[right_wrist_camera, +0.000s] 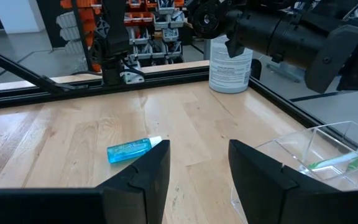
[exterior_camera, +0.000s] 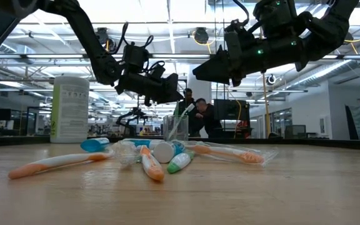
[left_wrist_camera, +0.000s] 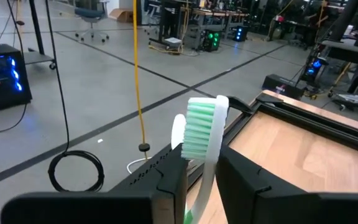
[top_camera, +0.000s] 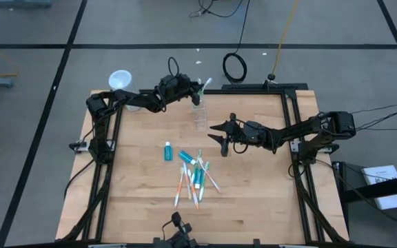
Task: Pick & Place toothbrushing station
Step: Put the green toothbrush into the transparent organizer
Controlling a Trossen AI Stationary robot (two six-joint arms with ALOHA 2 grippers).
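Note:
A small clear cup stands at the table's far middle. A white toothbrush with green bristles stands slanted in it, head up and lower end in the cup. My left gripper is level above the cup and slightly open, a finger on each side of the brush's neck. My right gripper hovers open and empty, right of the cup. Several toothbrushes and blue tubes lie in a pile at the table's middle, and one blue tube lies apart. My left gripper comes in level from the table's left, its fingers standing on either side of the toothbrush's neck just below the bristles. A gap shows beside one finger. I cannot tell whether the other finger touches the brush.
A white canister with green print stands at the far left corner. Black frame rails run along the table's edges. Bare wood lies at the near left and near right. In the low view, people show in the room behind.

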